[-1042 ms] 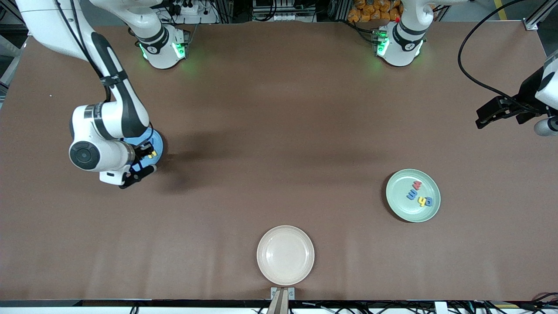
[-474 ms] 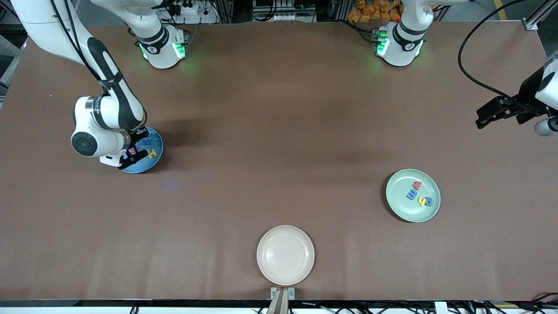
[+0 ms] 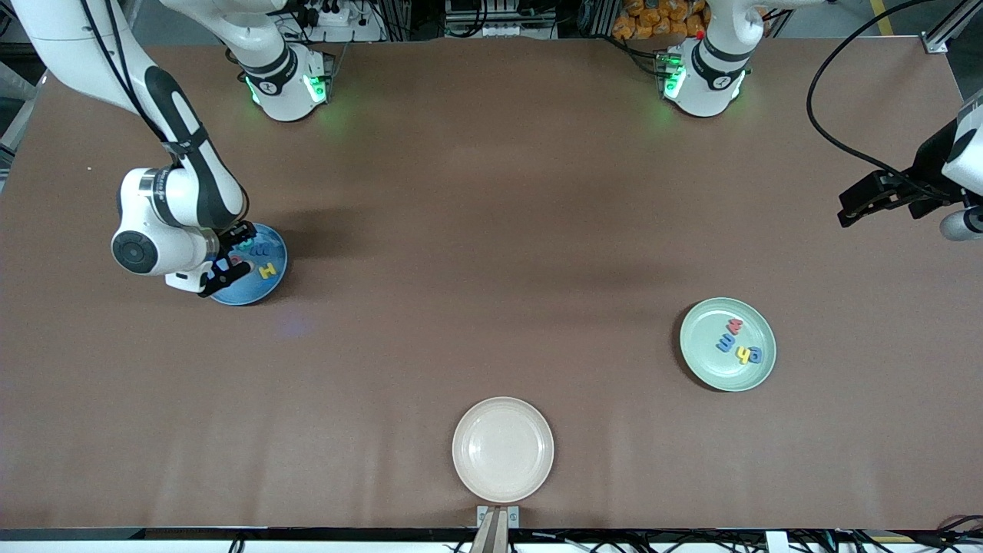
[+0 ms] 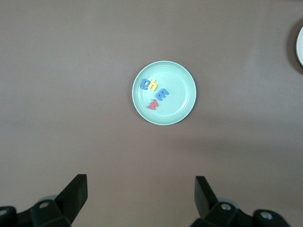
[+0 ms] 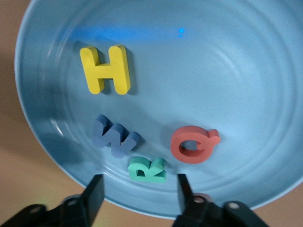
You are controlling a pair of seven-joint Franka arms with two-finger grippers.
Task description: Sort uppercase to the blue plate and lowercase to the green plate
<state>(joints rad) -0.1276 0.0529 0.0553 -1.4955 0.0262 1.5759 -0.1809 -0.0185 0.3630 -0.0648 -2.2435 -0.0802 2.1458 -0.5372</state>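
The blue plate (image 3: 265,288) lies toward the right arm's end and holds a yellow H (image 3: 268,270), blue M (image 3: 260,249), red Q (image 3: 233,262) and teal-green R (image 3: 245,244). My right gripper (image 3: 233,256) hovers low over it, open and empty. In the right wrist view its gripper (image 5: 140,191) has the R (image 5: 148,169) just ahead of the fingertips, with the H (image 5: 106,69), M (image 5: 115,137) and Q (image 5: 193,144) on the plate (image 5: 227,71). The green plate (image 3: 705,330) holds a red w (image 3: 735,326), blue m (image 3: 726,341), yellow h (image 3: 743,354) and blue a-like letter (image 3: 754,354). My left gripper (image 3: 860,206) waits open, high beside the table's edge.
An empty cream plate (image 3: 503,449) sits at the table's near edge, midway between the arms. The left wrist view shows its gripper (image 4: 140,194) high above the green plate (image 4: 182,90) and bare brown table.
My right gripper has drawn back across the blue plate toward the right arm's base, uncovering the letters; the teal-green R now shows on the plate. The left arm has not moved.
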